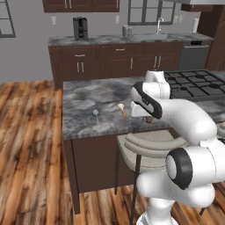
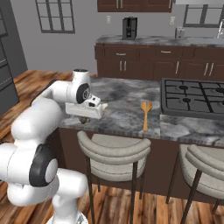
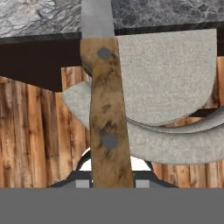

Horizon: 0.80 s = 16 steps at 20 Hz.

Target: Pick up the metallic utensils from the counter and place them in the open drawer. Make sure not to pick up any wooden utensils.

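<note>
Metallic utensils: the silver spoon [image 1: 96, 113] lies on the counter [image 1: 83, 101] near the wooden utensil [image 1: 122, 110]. The gripper [image 2: 84, 118], at the counter's edge, appears clamped on a rivet-handled knife [image 3: 107, 109] (steel blade); neither is stowed yet.

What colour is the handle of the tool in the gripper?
Mottled tan-brown wood with grey rivets, clearest in the hand view: handle.
</note>
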Tool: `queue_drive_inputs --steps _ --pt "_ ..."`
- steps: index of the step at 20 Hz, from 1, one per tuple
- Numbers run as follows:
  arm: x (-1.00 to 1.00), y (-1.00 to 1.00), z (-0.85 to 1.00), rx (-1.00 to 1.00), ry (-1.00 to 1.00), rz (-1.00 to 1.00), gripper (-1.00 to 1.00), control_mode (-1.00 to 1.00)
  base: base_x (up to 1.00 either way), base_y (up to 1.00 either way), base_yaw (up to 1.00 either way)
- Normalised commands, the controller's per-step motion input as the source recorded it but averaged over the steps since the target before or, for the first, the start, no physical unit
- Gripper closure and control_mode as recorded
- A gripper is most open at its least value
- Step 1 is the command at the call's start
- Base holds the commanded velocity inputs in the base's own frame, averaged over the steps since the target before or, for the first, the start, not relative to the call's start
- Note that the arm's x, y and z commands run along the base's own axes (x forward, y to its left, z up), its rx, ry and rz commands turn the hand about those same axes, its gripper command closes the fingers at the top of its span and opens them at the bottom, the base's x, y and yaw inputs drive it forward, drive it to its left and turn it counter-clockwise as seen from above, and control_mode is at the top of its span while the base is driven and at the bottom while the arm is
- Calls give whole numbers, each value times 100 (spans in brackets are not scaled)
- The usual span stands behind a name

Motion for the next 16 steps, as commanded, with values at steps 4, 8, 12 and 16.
queue_drive_inputs --steps 4,8,12,16 --pt "-100 38 17 9 3 5 100 -100 0 0 0" --pt "-93 3 13 2 0 2 100 -100 0 0 0" --pt "-25 14 1 0 0 2 100 -100 0 0 0" --pt "-20 9 0 0 0 3 100 -100 0 0 0"
